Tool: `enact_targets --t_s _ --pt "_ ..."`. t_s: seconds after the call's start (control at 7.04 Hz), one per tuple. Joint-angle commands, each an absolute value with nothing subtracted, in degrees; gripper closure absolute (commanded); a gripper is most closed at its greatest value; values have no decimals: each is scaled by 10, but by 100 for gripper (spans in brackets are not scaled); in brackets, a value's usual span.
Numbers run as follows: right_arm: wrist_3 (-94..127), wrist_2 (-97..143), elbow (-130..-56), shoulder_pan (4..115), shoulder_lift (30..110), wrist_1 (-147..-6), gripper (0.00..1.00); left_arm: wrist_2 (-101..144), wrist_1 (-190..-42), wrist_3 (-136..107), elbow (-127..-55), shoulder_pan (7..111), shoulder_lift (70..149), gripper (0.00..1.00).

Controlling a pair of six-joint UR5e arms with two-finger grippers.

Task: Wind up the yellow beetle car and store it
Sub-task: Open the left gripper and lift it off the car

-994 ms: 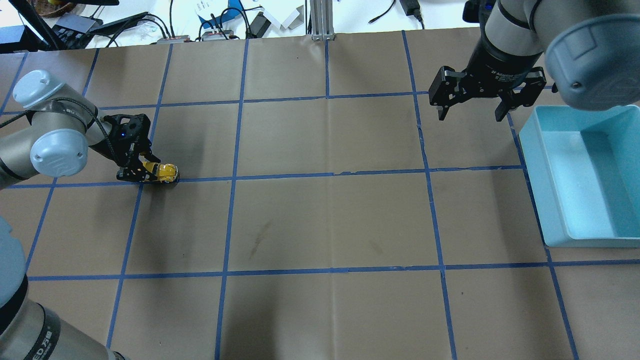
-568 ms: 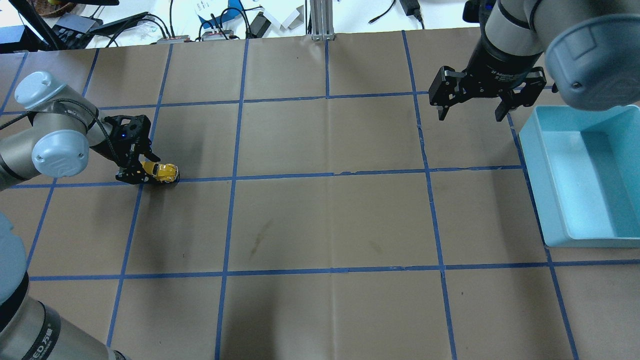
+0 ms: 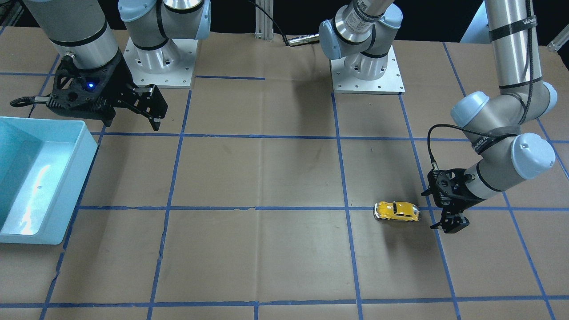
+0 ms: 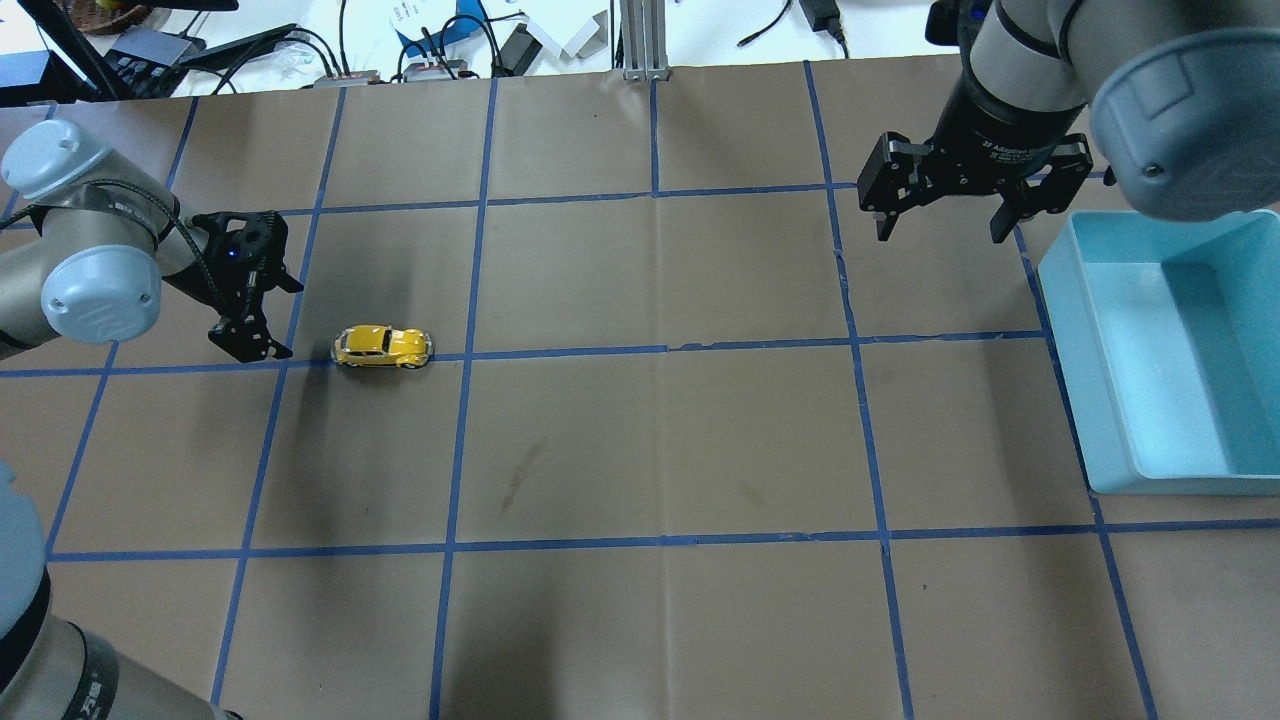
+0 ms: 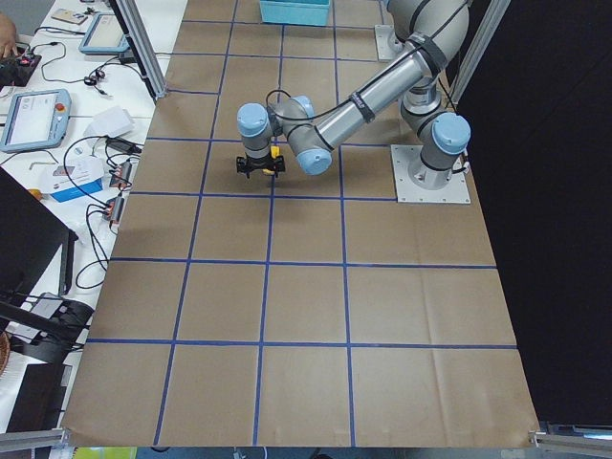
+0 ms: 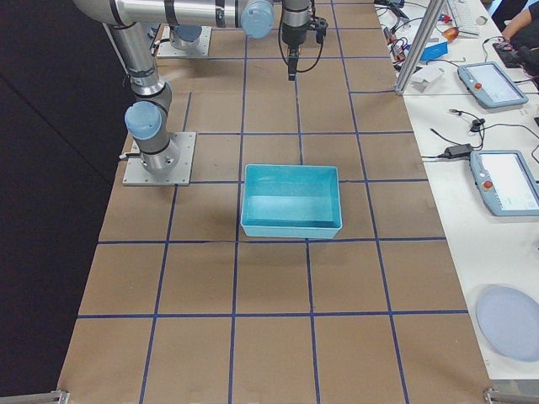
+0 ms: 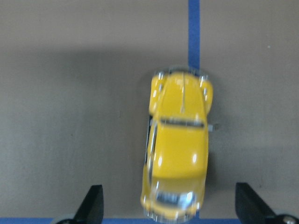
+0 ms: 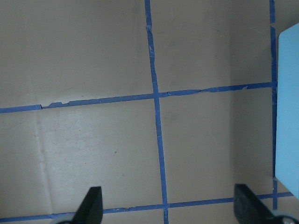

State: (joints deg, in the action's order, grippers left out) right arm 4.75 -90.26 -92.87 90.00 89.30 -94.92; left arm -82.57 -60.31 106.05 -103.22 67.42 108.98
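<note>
Left pincer (image 4: 266, 318) hangs low, spread apart — yellow beetle car (image 4: 383, 346) rolls away from it, let go.

Left claw (image 4: 272, 318) low, right claw (image 4: 941, 235) high, both agape.

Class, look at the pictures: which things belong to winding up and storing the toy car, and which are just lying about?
Belong: yellow beetle car; left tool, open beside it; light blue bin, likely the store; right tool, open near the bin.
Lying about: cables on the far bench; tablets; pale round disc.
</note>
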Motion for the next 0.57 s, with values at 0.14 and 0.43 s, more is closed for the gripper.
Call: enact_targets --t_s 0.14,0.43 --pt "47 -903 -930 900 893 -948 0 -892 -754 773 -939 795 996 0" --pt "48 -902 -932 898 893 -947 0 -904 -829 586 -904 872 950 0"
